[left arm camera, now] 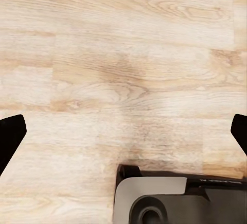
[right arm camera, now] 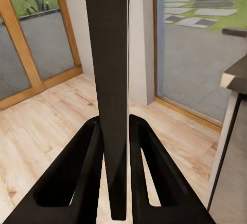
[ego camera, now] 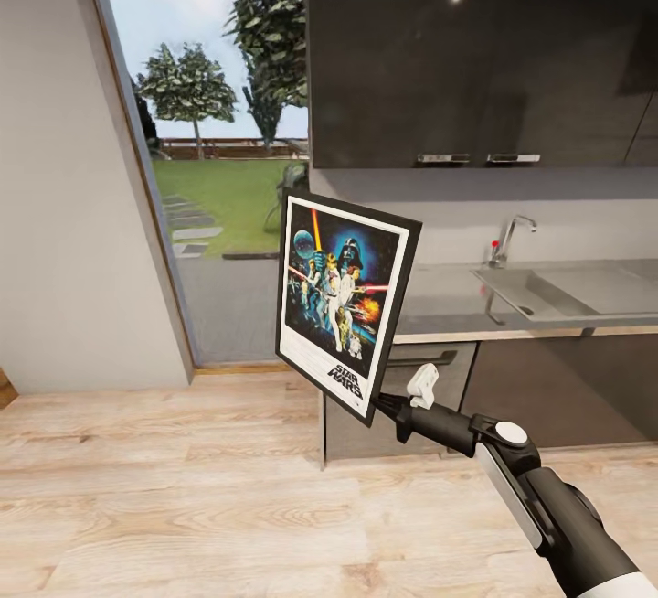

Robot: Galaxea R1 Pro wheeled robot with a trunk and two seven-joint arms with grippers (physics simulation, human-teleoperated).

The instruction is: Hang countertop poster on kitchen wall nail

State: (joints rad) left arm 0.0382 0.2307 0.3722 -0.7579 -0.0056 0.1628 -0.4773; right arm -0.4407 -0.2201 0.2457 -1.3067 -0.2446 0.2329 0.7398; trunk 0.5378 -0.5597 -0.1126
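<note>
A: What does the head view give?

B: The poster (ego camera: 345, 301) sits at the centre of the frame, lifted clear of the desk (ego camera: 475, 301), tilted so its top leans toward the upper right. Its black frame, white border and "STAR WARS" lettering face the camera. The right end effector (ego camera: 382, 403) grips its lower right corner, with the right arm running up from the lower right corner of the frame.

A: And behind it?

B: The grey desk spans the right middle, with a sink (ego camera: 535, 292) and a chrome faucet (ego camera: 507, 240). A dark glossy wall cabinet (ego camera: 484, 49) fills the upper right. At upper left a glass door (ego camera: 219, 168) shows lawn and trees. A light wood floor (ego camera: 183, 488) covers the bottom.

A: Left wrist view?

B: Wood floor across the frame. The 2 fingertips (left arm camera: 10, 139) of the left end effector (left arm camera: 123, 134) show at the far left and right edges, spread wide apart with nothing between them. A grey and black part of the robot (left arm camera: 170, 198) lies at the bottom right.

A: Right wrist view?

B: The poster (right arm camera: 112, 80) appears edge-on, a dark vertical slab through the centre. The 2 black fingers (right arm camera: 77, 178) of the right end effector (right arm camera: 116, 172) press against it on either side, clamped on it. Floor and the glass door lie beyond.
</note>
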